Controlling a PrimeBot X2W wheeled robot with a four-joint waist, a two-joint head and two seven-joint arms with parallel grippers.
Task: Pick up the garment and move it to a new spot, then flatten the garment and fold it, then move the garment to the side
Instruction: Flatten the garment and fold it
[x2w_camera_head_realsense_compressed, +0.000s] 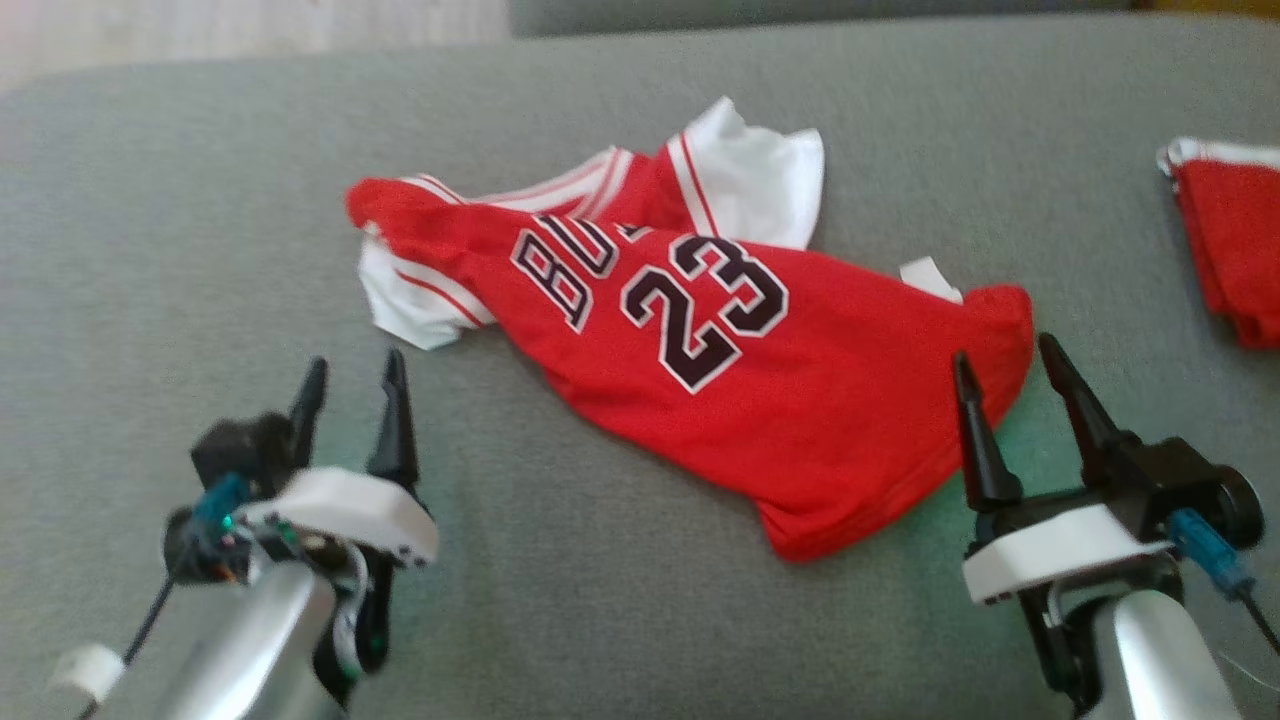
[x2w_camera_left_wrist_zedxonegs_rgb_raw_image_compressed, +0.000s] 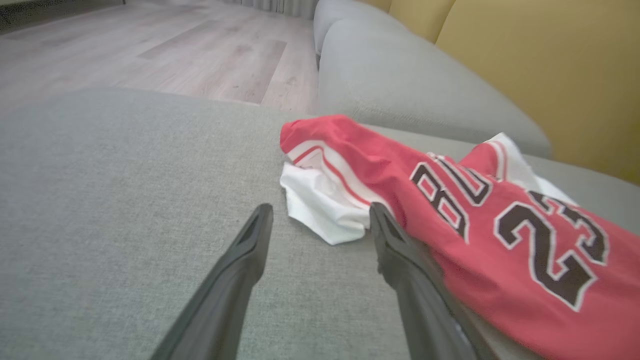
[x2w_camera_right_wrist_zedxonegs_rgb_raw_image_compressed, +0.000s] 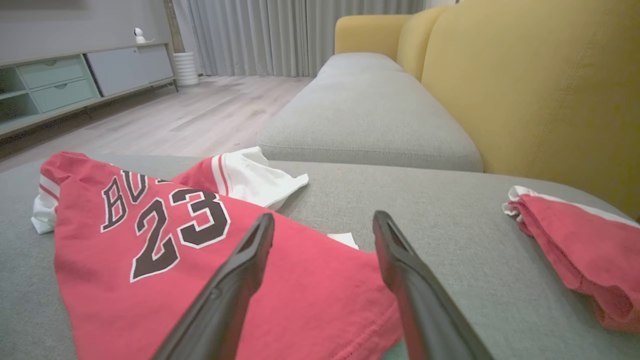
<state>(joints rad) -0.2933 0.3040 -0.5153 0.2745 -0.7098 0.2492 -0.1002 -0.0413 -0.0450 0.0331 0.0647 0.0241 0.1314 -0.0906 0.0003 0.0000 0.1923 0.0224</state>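
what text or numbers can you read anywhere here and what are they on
"23": large dark number with white edging, on the red jersey.
"BU": start of a word above the number on the same jersey; the rest is lost in a fold.
No text can be read on the other red garment at the right.

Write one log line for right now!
stage: before pickup | jersey: crumpled on grey cushion | left gripper: open, empty | right gripper: open, empty, near hem
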